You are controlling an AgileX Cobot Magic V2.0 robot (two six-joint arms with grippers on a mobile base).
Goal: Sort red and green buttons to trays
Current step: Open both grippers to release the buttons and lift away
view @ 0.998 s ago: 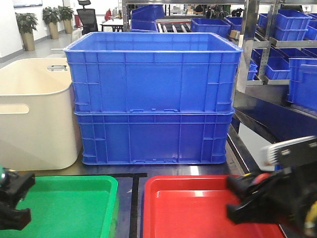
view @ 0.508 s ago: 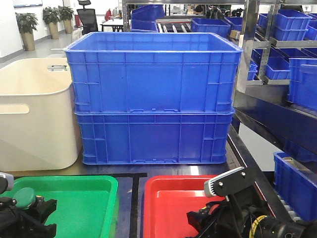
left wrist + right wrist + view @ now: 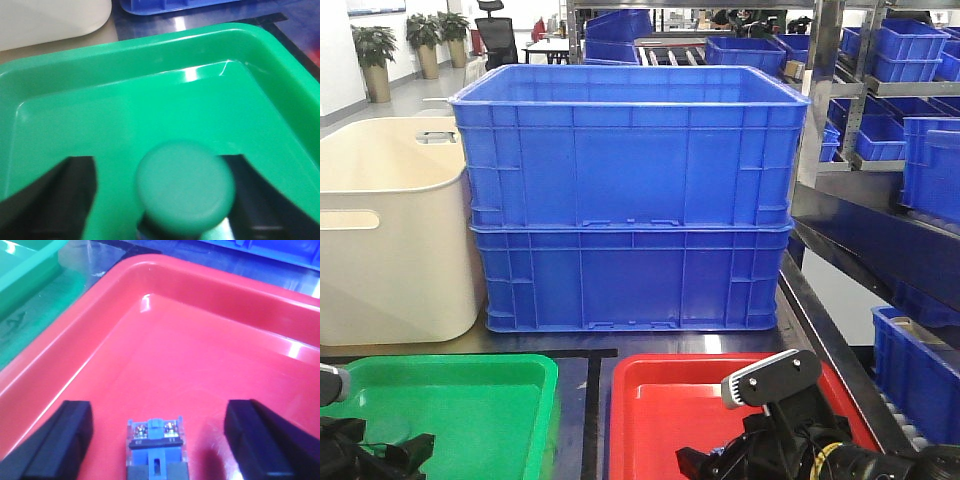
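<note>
Both my grippers spread wide, each over its tray.

Left gripper (image 3: 160,200) straddles the blurred green button (image 3: 185,187) in the green tray (image 3: 150,60); right gripper (image 3: 160,440) straddles the blue switch block (image 3: 156,447), bottom cut off, in the red tray (image 3: 210,355).

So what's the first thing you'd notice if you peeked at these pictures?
Two big blue crates stacked in the middle, with a cream tub to their left. In front lie a bright green tray and a bright red tray side by side. Up close, a round green button sits in the open left claw over the green tray, and a blue-black button sits on the red tray in the open right claw.
</note>
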